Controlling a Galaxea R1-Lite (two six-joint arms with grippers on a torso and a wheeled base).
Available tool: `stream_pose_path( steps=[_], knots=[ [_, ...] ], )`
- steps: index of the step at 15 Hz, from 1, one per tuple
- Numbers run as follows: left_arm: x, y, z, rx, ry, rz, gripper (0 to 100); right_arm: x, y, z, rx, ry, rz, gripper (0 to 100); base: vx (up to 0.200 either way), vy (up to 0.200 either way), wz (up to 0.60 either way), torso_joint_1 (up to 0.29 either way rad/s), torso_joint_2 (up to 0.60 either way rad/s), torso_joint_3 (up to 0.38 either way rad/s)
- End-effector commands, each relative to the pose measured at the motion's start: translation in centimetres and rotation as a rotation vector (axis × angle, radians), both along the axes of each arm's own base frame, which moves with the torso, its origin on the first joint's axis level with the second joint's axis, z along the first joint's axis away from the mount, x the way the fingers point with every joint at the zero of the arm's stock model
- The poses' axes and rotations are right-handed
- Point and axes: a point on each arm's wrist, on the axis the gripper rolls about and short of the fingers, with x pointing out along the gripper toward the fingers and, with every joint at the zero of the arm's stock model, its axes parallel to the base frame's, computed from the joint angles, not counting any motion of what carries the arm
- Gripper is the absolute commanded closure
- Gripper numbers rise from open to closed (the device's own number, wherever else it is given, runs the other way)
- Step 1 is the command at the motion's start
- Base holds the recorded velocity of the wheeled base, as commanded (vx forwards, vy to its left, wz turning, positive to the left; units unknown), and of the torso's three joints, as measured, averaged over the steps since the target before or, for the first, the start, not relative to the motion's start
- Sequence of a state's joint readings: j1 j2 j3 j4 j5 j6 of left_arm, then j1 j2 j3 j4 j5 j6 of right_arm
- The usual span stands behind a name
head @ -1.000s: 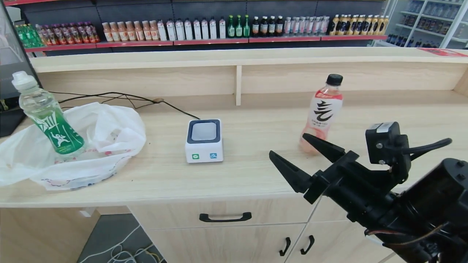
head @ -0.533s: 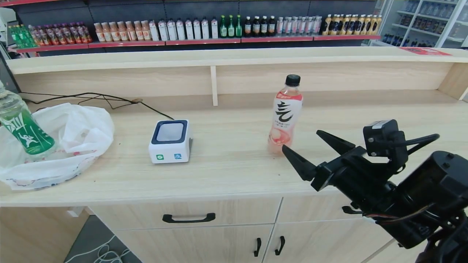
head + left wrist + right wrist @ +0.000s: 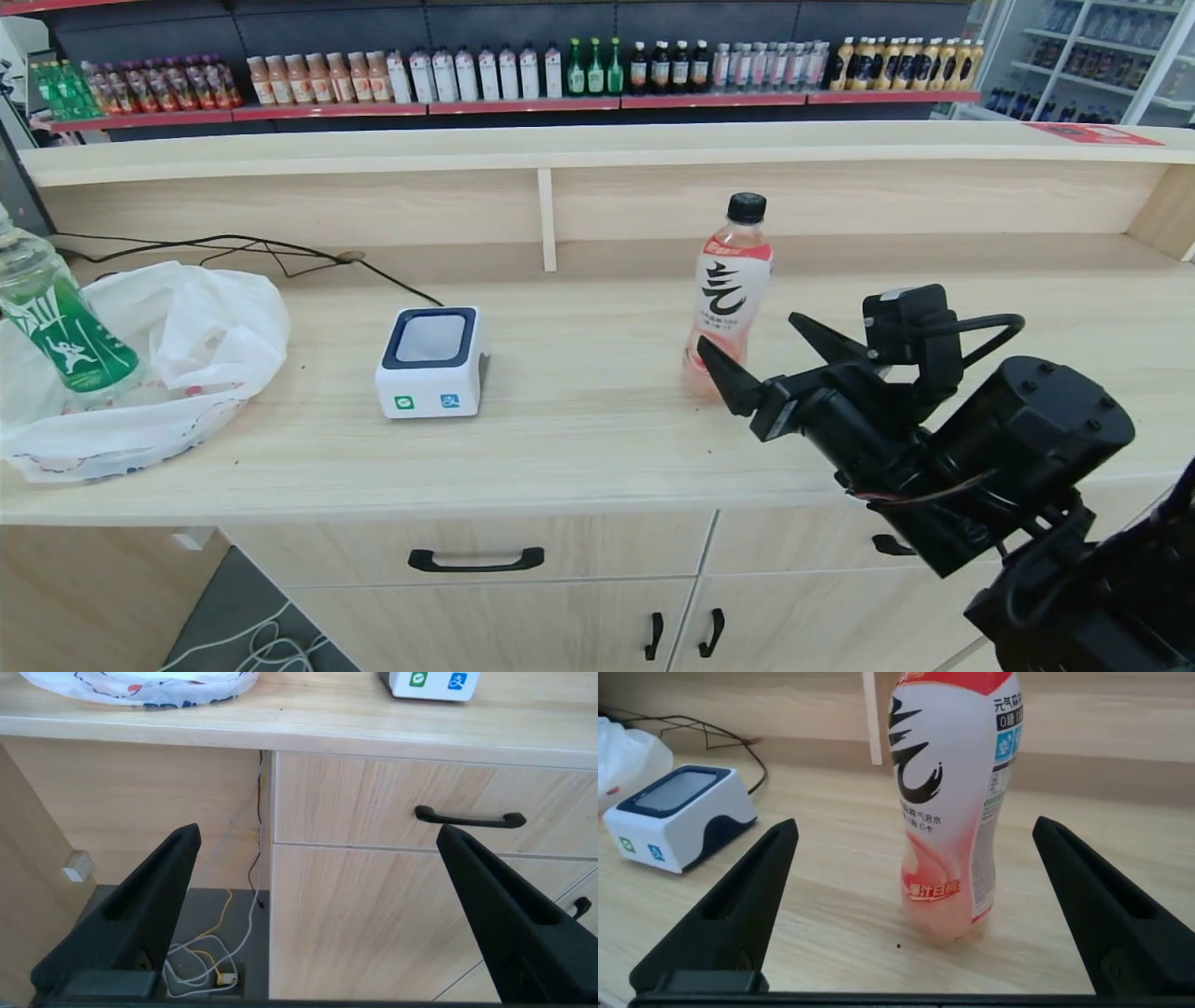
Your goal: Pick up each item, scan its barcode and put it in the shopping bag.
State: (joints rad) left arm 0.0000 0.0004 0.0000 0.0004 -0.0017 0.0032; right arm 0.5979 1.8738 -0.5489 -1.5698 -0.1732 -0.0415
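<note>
A pink drink bottle (image 3: 726, 291) with a black cap stands upright on the wooden counter (image 3: 597, 420); it also faces the right wrist camera (image 3: 952, 812). My right gripper (image 3: 770, 355) is open just in front of the bottle, its two fingers level with its middle and not touching it. The white barcode scanner (image 3: 432, 362) sits mid-counter. A white shopping bag (image 3: 177, 373) lies at the counter's left end with a green-labelled bottle (image 3: 56, 322) standing in it. My left gripper (image 3: 318, 915) is open, held low in front of the cabinet below the counter.
A black cable (image 3: 233, 250) runs along the back of the counter to the scanner. A raised wooden ledge (image 3: 597, 149) backs the counter, with drink shelves (image 3: 523, 79) behind. Drawers with black handles (image 3: 476, 560) sit below the counter.
The head camera swung right, shifting the whole picture left. My right gripper has dropped slightly and moved forward, closing in on the pink bottle. The bottles, bag and scanner stay put.
</note>
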Motion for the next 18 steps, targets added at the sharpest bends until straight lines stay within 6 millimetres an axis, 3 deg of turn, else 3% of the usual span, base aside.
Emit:
stream_pose_path(
  steps=[1, 18],
  knots=[
    [0.0, 0.0, 0.0, 0.0, -0.001, 0.0, 0, 1.0, 0.6, -1.0, -0.01, 0.018, -0.002, 0, 0.0, 0.0, 0.0, 0.0, 0.0, 0.0],
    [0.0, 0.0, 0.0, 0.0, -0.001, 0.0, 0, 6.0, 1.7, -2.5, 0.028, 0.006, -0.085, 0, 0.0, 0.0, 0.0, 0.0, 0.0, 0.0]
  ],
)
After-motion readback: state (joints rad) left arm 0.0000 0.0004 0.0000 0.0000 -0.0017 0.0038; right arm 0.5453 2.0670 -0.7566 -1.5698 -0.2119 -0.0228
